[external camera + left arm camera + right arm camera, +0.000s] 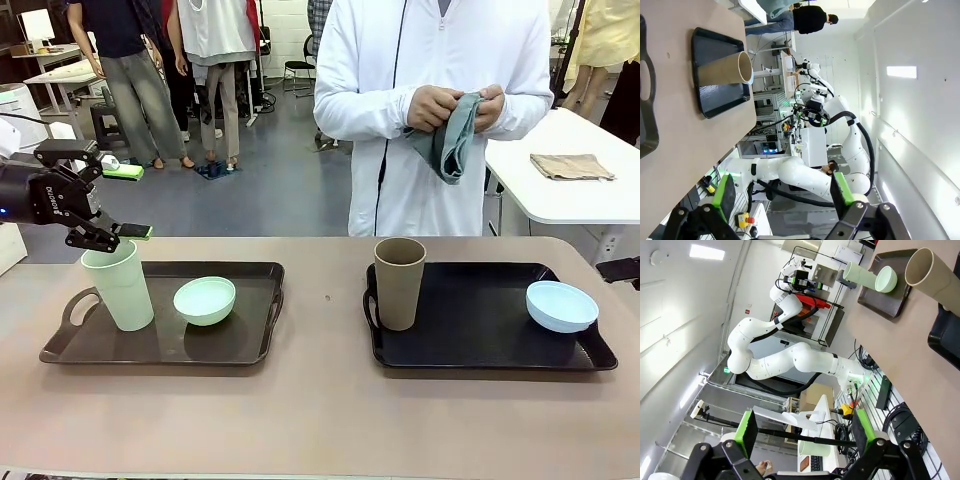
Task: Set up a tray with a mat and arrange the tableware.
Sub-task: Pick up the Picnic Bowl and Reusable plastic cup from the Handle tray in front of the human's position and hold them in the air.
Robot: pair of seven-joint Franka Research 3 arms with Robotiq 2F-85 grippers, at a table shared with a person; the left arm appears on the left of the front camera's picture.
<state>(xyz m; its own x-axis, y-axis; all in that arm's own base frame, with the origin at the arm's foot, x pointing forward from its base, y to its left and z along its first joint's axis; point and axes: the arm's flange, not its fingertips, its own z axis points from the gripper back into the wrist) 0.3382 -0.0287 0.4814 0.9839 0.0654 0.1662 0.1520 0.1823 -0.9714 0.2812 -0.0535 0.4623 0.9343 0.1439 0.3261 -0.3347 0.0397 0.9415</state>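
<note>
Left gripper (114, 236) jaws spread, empty, pale green cup (120, 288) just below; right gripper (802, 432) spread too. Person (420, 110) holds mat (452, 140); likely clear cup first.

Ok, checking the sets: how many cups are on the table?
2. The pale green cup stands at the left end of the left tray, the brown cup at the left end of the right tray. None seems hidden.
</note>
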